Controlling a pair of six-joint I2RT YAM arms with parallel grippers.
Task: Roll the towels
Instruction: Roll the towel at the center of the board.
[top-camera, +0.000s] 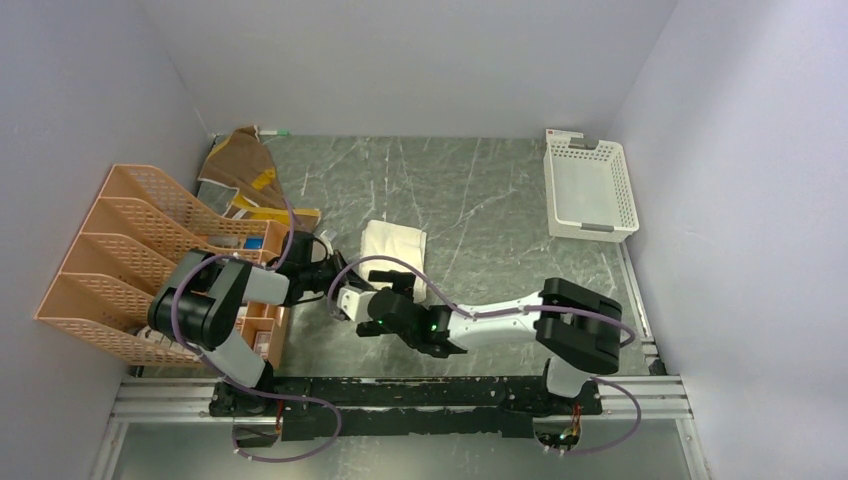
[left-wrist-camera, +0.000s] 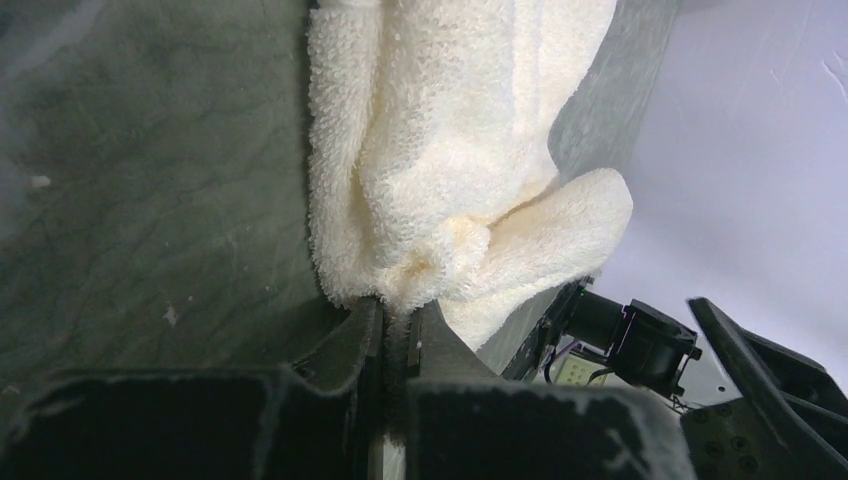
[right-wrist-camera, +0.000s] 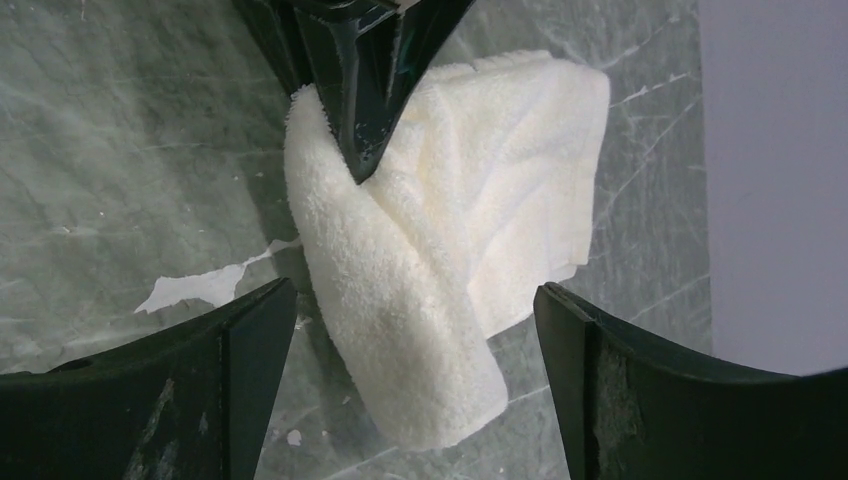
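Observation:
The cream-white towel (top-camera: 395, 243) lies crumpled on the dark marble table, just beyond both grippers. My left gripper (left-wrist-camera: 400, 322) is shut on a bunched edge of this towel (left-wrist-camera: 440, 150). In the right wrist view its black fingers (right-wrist-camera: 365, 90) pinch the towel (right-wrist-camera: 450, 230) from the far side. My right gripper (right-wrist-camera: 415, 345) is open, and a folded lobe of the towel lies between its fingers without touching them. In the top view the left gripper (top-camera: 345, 283) and right gripper (top-camera: 392, 283) meet at the towel's near edge. The brown towel with mustard patches (top-camera: 245, 160) lies heaped at the back left.
An orange mesh file rack (top-camera: 120, 250) stands along the left wall, close to the left arm. Flat boxes (top-camera: 275, 212) lie in the rack's compartments. A white slotted basket (top-camera: 590, 185) sits at the back right. A pale chipped patch (right-wrist-camera: 195, 290) marks the table.

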